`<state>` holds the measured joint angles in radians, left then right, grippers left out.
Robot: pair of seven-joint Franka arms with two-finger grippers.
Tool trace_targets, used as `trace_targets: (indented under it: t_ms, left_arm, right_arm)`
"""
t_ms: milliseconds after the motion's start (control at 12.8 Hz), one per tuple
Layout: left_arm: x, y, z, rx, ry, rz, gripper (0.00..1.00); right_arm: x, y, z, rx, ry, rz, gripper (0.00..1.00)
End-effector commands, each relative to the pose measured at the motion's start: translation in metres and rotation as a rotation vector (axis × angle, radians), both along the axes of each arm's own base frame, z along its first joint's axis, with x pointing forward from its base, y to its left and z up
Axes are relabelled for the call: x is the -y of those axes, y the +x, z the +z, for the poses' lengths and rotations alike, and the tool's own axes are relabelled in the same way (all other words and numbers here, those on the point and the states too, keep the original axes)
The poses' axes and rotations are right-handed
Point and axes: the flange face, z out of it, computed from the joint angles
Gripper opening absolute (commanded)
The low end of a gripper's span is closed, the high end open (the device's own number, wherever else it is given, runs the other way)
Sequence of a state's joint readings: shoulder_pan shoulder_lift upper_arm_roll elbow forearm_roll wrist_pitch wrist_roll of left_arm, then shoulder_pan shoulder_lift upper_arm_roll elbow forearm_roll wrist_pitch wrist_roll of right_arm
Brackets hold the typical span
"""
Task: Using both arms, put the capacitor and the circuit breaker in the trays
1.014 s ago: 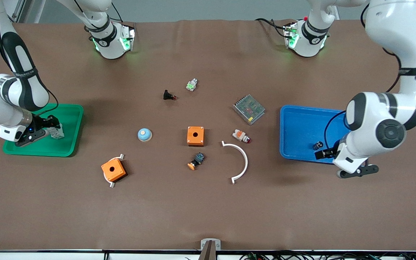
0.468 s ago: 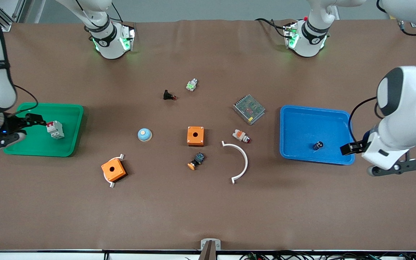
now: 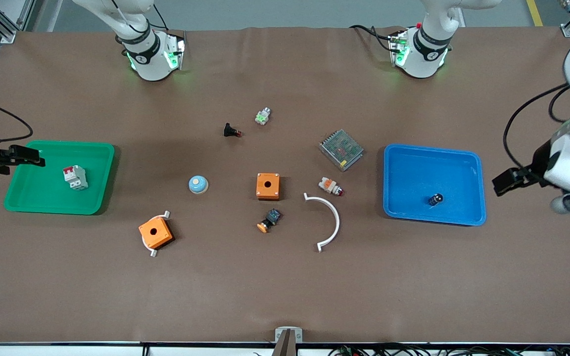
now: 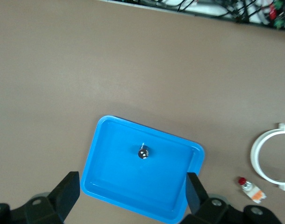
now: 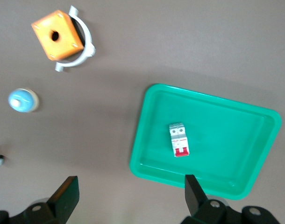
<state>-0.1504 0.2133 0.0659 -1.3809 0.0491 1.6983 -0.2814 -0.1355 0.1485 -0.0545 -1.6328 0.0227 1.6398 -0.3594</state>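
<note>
The capacitor (image 3: pixel 435 199) stands in my blue tray (image 3: pixel 413 158), nothing touching it; the breaker (image 3: pixel 75 177) lies in the green tray (image 3: pixel 94 153). My left claw (image 4: pixel 133 196) hangs over the table just off the blue tray's outer edge, fingers wide apart and empty. My right claw (image 5: pixel 128 198) hangs over the green tray's outer edge, likewise spread and empty.

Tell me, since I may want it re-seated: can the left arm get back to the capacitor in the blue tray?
Probably yes. The capacitor stands alone in the blue tray, nothing over or against it, and the open left gripper hangs just past the tray's outer edge.
</note>
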Motion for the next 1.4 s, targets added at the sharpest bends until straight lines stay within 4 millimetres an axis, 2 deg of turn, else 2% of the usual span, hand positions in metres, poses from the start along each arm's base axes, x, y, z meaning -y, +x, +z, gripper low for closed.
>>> trace_targets:
  t_ms: [0,234,312,546,702,936,1092,1170,1326]
  left_arm:
    - [-0.011,-0.025,0.026,0.005,-0.051,0.007,1.0]
    - [-0.003,-0.05,0.033,0.001,-0.057,-0.016,1.0]
    - [-0.002,-0.061,0.037,0.002,-0.052,-0.021,1.0]
    - [0.009,-0.09,0.035,-0.012,-0.043,-0.048,1.0]
    - [0.0,-0.101,0.037,-0.009,-0.045,-0.038,1.0]
    - [-0.011,-0.095,0.046,0.003,-0.059,-0.016,1.0]
    - [-0.014,-0.099,0.045,-0.026,-0.051,-0.09,1.0]
    - [-0.014,-0.096,0.053,-0.011,-0.049,-0.097,1.0]
    - [-0.012,-0.083,0.054,-0.005,-0.048,-0.114,1.0]
  right_arm:
    - [-0.03,-0.027,0.057,0.045,-0.004,-0.071,1.0]
    - [-0.055,-0.046,0.094,0.049,-0.006,-0.083,1.0]
    - [-0.058,-0.053,0.106,0.062,-0.011,-0.09,1.0]
    - [-0.057,-0.061,0.117,0.073,-0.018,-0.105,1.0]
    - [-0.058,-0.063,0.119,0.073,-0.018,-0.104,1.0]
    - [-0.06,-0.073,0.13,0.08,-0.017,-0.102,1.0]
    - [-0.068,-0.074,0.134,0.087,-0.023,-0.105,1.0]
    - [-0.071,-0.074,0.134,0.085,-0.024,-0.099,1.0]
    - [-0.082,-0.074,0.133,0.078,-0.042,-0.105,1.0]
